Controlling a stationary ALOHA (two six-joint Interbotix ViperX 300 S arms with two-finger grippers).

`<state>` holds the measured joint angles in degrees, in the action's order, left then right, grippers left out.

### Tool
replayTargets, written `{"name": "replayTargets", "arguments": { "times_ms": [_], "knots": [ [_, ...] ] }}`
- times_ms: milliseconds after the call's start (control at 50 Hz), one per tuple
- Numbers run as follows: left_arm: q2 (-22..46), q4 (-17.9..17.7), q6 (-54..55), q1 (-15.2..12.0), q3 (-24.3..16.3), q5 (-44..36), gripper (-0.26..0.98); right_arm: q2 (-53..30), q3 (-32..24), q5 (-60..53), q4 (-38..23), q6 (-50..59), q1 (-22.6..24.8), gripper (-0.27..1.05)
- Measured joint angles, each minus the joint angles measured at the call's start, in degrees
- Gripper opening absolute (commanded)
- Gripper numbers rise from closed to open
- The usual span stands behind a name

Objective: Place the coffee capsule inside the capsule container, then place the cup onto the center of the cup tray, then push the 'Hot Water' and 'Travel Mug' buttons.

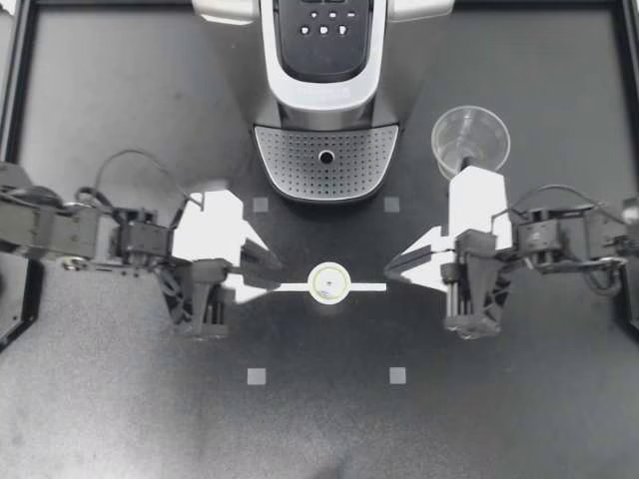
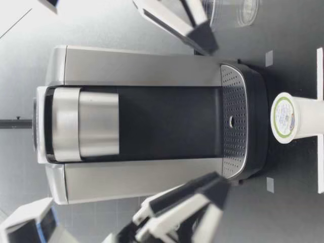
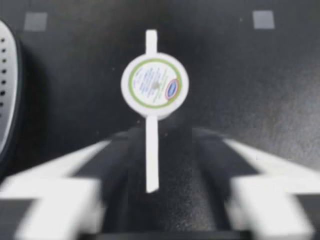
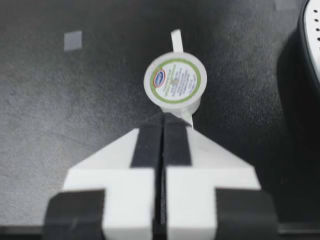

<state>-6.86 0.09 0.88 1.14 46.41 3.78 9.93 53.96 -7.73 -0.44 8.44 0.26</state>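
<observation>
In front of the cup tray (image 1: 290, 165), the coffee capsule (image 1: 328, 283) stands foil-up between my left gripper (image 1: 268, 275), fingers spread wide, and my right gripper (image 1: 395, 269), fingers pressed together on nothing. It looks light and thin-walled, so a gentle pinch across its round sides should suit.

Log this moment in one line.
capsule: on table, ungripped | left gripper: open, capsule ahead | right gripper: shut, capsule ahead | cup: on table beside machine, not on tray

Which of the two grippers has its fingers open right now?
My left gripper: its fingers stand apart, pointing at the coffee capsule. My right gripper has its fingers pressed together.
</observation>
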Motion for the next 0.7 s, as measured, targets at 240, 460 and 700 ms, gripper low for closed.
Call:
{"name": "replayTargets", "arguments": {
  "times_ms": [240, 460, 700],
  "knots": [
    [6.06, 0.26, 0.44, 0.00, -1.76, -0.26, 0.80, -4.31, -1.85, 0.09, 0.00, -0.09, 0.09, 0.06],
    [9.14, 1.58, 0.26, -0.44, -2.90, -2.55, 0.80, -7.21, -3.52, 0.00, 0.00, -0.09, 0.09, 0.06],
    [11.34, 2.20, -0.44, -1.23, -2.90, -7.73, 0.80, -9.23, -4.66, 0.00, 0.00, 0.00, 0.09, 0.06]
  ]
}}
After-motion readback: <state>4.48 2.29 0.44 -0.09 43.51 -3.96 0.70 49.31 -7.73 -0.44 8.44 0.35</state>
